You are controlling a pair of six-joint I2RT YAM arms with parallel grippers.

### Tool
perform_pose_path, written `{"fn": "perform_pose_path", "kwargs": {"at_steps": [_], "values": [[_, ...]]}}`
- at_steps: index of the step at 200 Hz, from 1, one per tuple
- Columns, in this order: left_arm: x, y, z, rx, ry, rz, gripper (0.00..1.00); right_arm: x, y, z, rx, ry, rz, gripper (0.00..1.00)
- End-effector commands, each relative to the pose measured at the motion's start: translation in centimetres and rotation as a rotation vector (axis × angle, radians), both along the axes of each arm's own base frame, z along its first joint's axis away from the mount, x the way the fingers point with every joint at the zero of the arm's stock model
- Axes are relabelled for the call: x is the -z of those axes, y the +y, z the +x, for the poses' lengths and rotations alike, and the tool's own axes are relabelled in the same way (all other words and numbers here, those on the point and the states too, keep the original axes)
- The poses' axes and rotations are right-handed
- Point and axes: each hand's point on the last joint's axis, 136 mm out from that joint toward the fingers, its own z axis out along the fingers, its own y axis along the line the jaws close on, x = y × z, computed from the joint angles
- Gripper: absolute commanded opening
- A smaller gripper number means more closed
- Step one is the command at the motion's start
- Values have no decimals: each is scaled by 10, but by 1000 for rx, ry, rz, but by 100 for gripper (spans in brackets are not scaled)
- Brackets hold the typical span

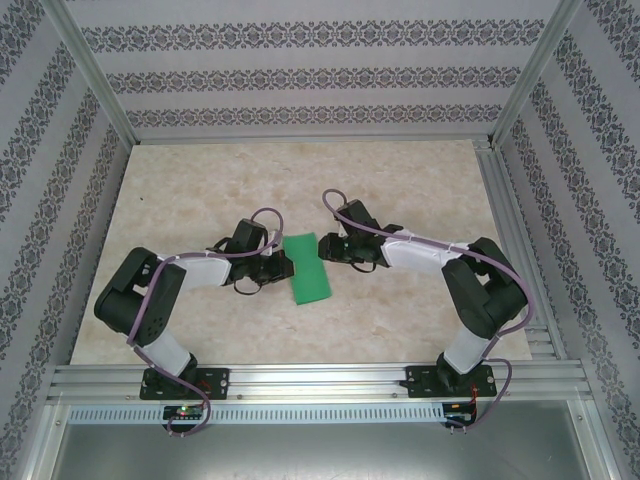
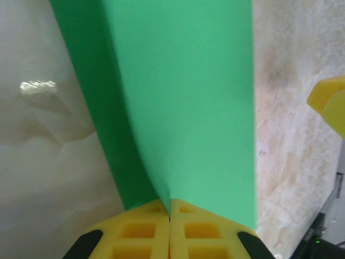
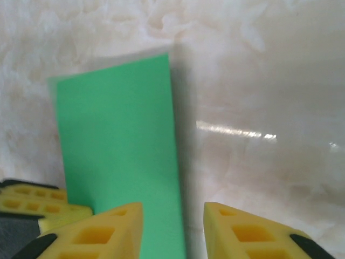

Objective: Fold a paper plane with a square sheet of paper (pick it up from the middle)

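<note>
Early: paper (image 1: 307, 268) looks only halved on the tabletop (image 1: 400, 180); left pincer (image 2: 170, 209) pinches it, right pincer (image 3: 172, 215) gapes; nose, wing folds remain.

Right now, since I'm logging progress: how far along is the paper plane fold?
Done: the green sheet looks folded into a narrow rectangle. In hand: the left gripper is shut on one edge, and the right gripper is open astride another edge. Left: the pointed nose and wing folds; no point shows yet.
</note>
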Motion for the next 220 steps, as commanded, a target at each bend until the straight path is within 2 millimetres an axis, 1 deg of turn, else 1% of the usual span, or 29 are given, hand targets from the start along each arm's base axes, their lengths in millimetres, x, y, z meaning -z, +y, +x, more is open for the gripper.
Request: {"fn": "perform_pose_path", "kwargs": {"at_steps": [1,18,35,44,53,83,118,132,151,197,220], "values": [[-10,12,1,61,-61,71,7,-4,15,-19,-100,-15,16,31],[-12,14,2,80,-62,81,7,3,24,-29,-130,7,14,27],[-15,10,4,95,-63,63,7,8,35,-35,-157,25,27,22],[-16,8,5,97,-63,54,7,10,39,-37,-164,32,31,22],[-17,6,6,95,-61,45,7,14,40,-38,-163,39,21,21],[-21,-8,3,112,-49,-26,13,26,30,-38,-133,59,-35,21],[-21,-20,-5,132,-35,-57,25,38,15,-43,-112,83,-95,20],[-22,-24,-9,138,-29,-72,29,41,8,-43,-90,92,-102,21],[-20,-28,-21,151,-8,-78,33,43,4,-43,-71,103,-92,20],[-15,-37,-58,194,48,-83,33,52,6,-45,-63,137,-81,18],[-16,-42,-67,208,53,-89,33,56,5,-46,-59,149,-83,18]]}}
